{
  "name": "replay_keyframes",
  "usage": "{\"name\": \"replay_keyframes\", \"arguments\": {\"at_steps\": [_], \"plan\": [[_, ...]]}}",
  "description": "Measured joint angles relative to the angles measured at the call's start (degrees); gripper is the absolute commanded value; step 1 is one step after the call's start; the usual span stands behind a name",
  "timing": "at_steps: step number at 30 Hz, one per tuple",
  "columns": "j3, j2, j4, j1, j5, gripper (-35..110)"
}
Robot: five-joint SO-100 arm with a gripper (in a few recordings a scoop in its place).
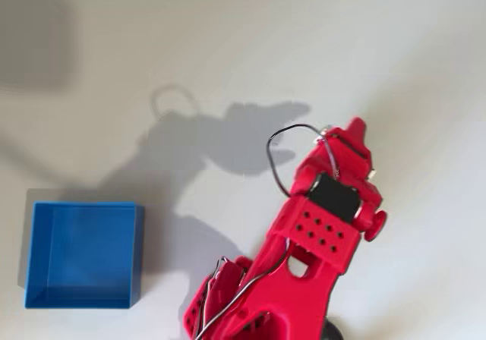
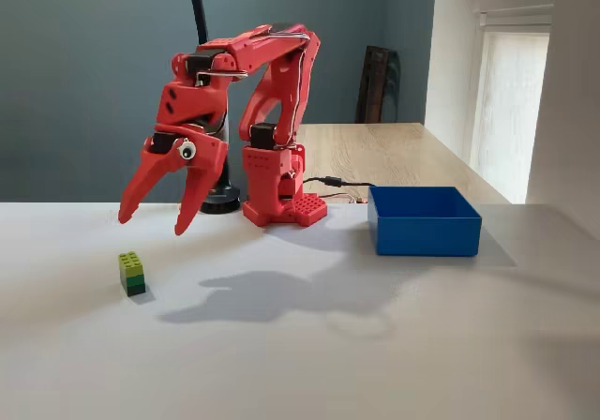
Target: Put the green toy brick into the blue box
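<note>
Pincer [image 2: 155, 221] hung spread above the green toy brick [image 2: 132, 273] at lower left; light, rigid and smooth-sided, it looked best pinched across flat flanks.

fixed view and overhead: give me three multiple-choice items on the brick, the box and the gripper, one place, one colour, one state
1. In the fixed view, the green toy brick sits
A. inside the blue box
B. on the table left of the box
C. between the fingers

2. The arm is
A. red
B. white
C. black

3. The gripper is
A. shut on the brick
B. open, above the table
C. resting in the box

Key: 1 B, the brick stands alone on the table, far from the blue box. 2 A, every link is red. 3 B, the fingers are spread and hold nothing.
</note>
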Motion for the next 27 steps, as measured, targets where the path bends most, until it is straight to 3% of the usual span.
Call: {"name": "replay_keyframes", "arguments": {"at_steps": [18,27], "plan": [[-11.1,-21.8,-4.5,4.3,5.1,34],[-12.1,-26.8,-5.4,3.9,6.9,24]]}}
